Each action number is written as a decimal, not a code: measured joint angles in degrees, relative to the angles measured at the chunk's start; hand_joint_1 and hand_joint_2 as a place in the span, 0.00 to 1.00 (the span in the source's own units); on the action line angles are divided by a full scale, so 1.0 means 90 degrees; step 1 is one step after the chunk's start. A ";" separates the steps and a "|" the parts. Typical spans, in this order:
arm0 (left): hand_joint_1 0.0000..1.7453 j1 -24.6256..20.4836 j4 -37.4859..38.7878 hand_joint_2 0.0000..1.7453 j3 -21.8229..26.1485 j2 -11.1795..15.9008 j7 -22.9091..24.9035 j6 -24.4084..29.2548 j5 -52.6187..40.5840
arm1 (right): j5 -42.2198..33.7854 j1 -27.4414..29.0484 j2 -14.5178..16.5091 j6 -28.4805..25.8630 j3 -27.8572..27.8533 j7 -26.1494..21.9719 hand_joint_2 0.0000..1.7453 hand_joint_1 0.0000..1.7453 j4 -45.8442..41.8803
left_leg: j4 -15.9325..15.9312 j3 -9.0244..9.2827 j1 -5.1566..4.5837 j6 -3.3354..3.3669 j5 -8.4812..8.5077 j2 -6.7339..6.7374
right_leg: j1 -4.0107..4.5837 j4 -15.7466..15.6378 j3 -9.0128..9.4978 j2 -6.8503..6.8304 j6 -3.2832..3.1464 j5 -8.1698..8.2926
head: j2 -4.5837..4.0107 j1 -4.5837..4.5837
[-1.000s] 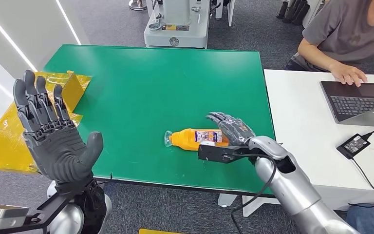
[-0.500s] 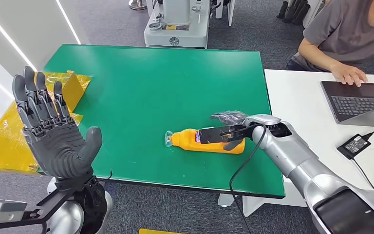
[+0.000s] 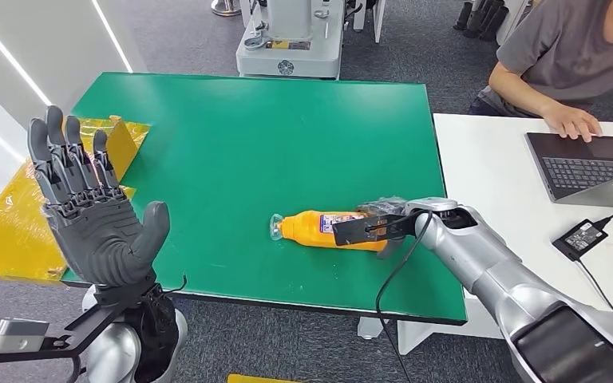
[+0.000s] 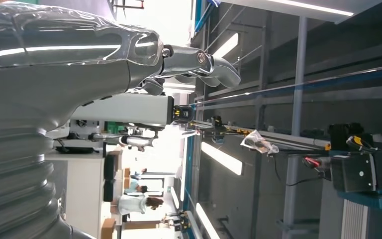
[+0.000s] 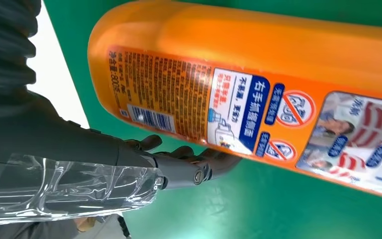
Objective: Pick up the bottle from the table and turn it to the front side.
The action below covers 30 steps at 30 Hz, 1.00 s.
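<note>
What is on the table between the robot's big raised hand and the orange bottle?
Nothing: in the head view, only bare green table lies between the raised left hand and the orange bottle.

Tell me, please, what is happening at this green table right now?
The humanoid robot is working on an orange bottle that lies on its side on the green table. Its right hand is at the bottle's base end, fingers touching the labelled side; a firm grip cannot be confirmed. The left hand is raised, open and holding nothing. A person sits at a laptop nearby.
</note>
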 joint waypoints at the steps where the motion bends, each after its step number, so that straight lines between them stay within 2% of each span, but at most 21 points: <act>1: 0.00 -0.0003 0.0005 1.00 0.0000 0.0001 0.0001 0.0005 0.0003 | 0.0000 0.0003 0.0000 -0.0043 0.0019 0.0004 1.00 0.00 0.0017 | 0.0000 0.0000 0.0000 0.0000 0.0000 0.0000 | 0.0000 0.0000 0.0000 0.0000 0.0000 0.0000 | 0.0000 0.0000; 5: 0.00 -0.0005 0.0008 1.00 0.0000 0.0003 0.0002 0.0046 0.0015 | -0.0013 0.0026 0.0006 -0.0484 0.0083 0.0018 1.00 0.00 0.0066 | 0.0000 -0.0001 0.0000 0.0000 0.0000 0.0000 | 0.0000 0.0000 0.0001 0.0000 0.0000 0.0000 | 0.0000 0.0000; 6: 0.00 -0.0005 0.0008 1.00 0.0000 0.0004 0.0002 0.0055 0.0017 | -0.0019 0.0036 0.0012 -0.0622 0.0097 0.0003 1.00 0.04 0.0073 | 0.0000 -0.0001 0.0000 0.0000 0.0000 0.0000 | 0.0000 0.0000 0.0001 0.0000 0.0000 0.0000 | 0.0000 0.0000; 8: 0.00 -0.0005 0.0008 1.00 0.0000 0.0009 0.0002 0.0060 0.0018 | -0.0029 0.0062 0.0024 -0.0873 0.0127 -0.0070 1.00 0.26 0.0079 | 0.0000 -0.0001 0.0000 0.0000 0.0000 0.0000 | 0.0000 0.0000 0.0001 0.0000 0.0000 0.0000 | 0.0000 0.0000; 9: 0.00 -0.0005 0.0008 1.00 0.0000 0.0011 0.0002 0.0061 0.0019 | -0.0034 0.0079 0.0030 -0.0992 0.0141 -0.0120 1.00 0.45 0.0079 | 0.0000 -0.0001 0.0000 0.0000 0.0000 0.0000 | 0.0000 0.0000 0.0000 0.0000 0.0000 0.0000 | 0.0000 0.0000; 10: 0.00 -0.0005 0.0008 1.00 0.0000 0.0014 0.0002 0.0061 0.0022 | -0.0040 0.0098 0.0035 -0.1114 0.0156 -0.0167 1.00 0.59 0.0079 | 0.0000 -0.0001 0.0000 0.0000 0.0000 -0.0001 | 0.0000 0.0000 0.0000 -0.0001 0.0000 0.0000 | 0.0000 0.0000; 11: 0.00 -0.0005 0.0008 1.00 0.0000 0.0018 0.0001 0.0061 0.0024 | -0.0045 0.0119 0.0039 -0.1227 0.0169 -0.0205 1.00 0.67 0.0079 | 0.0000 -0.0001 0.0000 0.0000 0.0000 -0.0001 | 0.0000 0.0000 0.0000 -0.0001 0.0000 0.0000 | 0.0000 0.0000; 12: 0.00 -0.0005 0.0008 1.00 0.0000 0.0023 -0.0001 0.0061 0.0029 | -0.0050 0.0139 0.0042 -0.1322 0.0179 -0.0239 1.00 0.69 0.0079 | 0.0000 -0.0001 0.0000 0.0000 0.0000 -0.0001 | 0.0000 0.0000 0.0000 -0.0001 0.0000 0.0000 | 0.0000 0.0000; 15: 0.00 -0.0004 0.0010 1.00 0.0000 0.0039 -0.0010 0.0061 0.0039 | -0.0086 0.0189 0.0046 -0.1518 0.0200 -0.0316 1.00 0.15 0.0092 | 0.0000 -0.0001 0.0000 0.0000 0.0000 -0.0001 | 0.0000 0.0000 0.0001 -0.0001 0.0000 0.0000 | 0.0000 -0.0001; 16: 0.00 -0.0003 0.0010 1.00 0.0000 0.0045 -0.0012 0.0061 0.0039 | -0.0100 0.0206 0.0046 -0.1559 0.0203 -0.0334 1.00 0.02 0.0099 | 0.0000 -0.0001 0.0000 0.0000 0.0000 -0.0001 | 0.0000 0.0000 0.0001 -0.0001 0.0000 0.0000 | 0.0000 -0.0001; 30: 0.00 0.0179 -0.0007 1.00 0.0000 0.0101 -0.0051 0.0130 0.0055 | -0.0182 0.0344 0.0144 -0.1519 0.0245 -0.0140 1.00 0.00 0.0185 | 0.0000 -0.0004 0.0000 0.0000 0.0000 -0.0001 | 0.0000 0.0000 0.0000 -0.0001 0.0000 0.0000 | 0.0000 0.0000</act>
